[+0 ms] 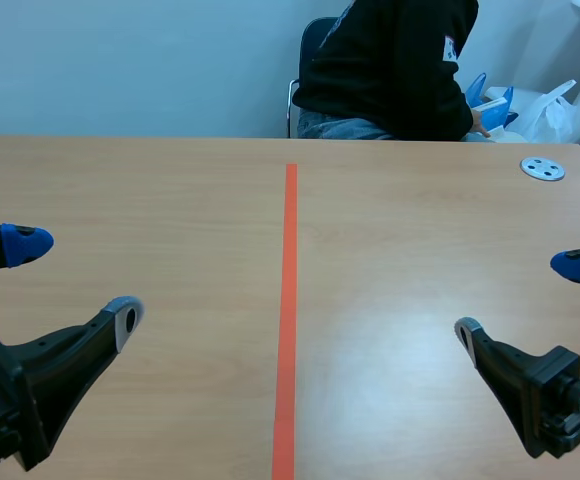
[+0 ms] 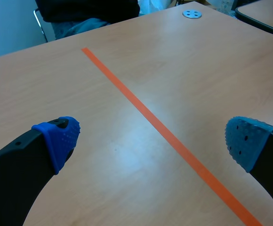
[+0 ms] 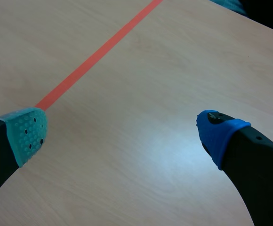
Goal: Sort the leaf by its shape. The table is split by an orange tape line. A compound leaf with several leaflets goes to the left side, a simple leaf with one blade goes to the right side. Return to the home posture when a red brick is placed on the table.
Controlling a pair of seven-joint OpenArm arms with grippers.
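leaf: not seen in any view, so nothing to sort yet
red brick: none on the table [image 1: 170, 200]
left gripper [image 1: 75, 282]: fingers spread wide, holding nothing, low over left side
right gripper [image 1: 521, 299]: also spread, holding nothing, low over right side
orange tape line [image 1: 290, 300]: runs down the middle
person [image 1: 390, 60]: seated at far edge
progress: looks like start or a gap between leaves, no sorted leaf visible on either side

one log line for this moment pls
left gripper open | right gripper open | no leaf, no brick in view | tape down middle | disc far right | person across table
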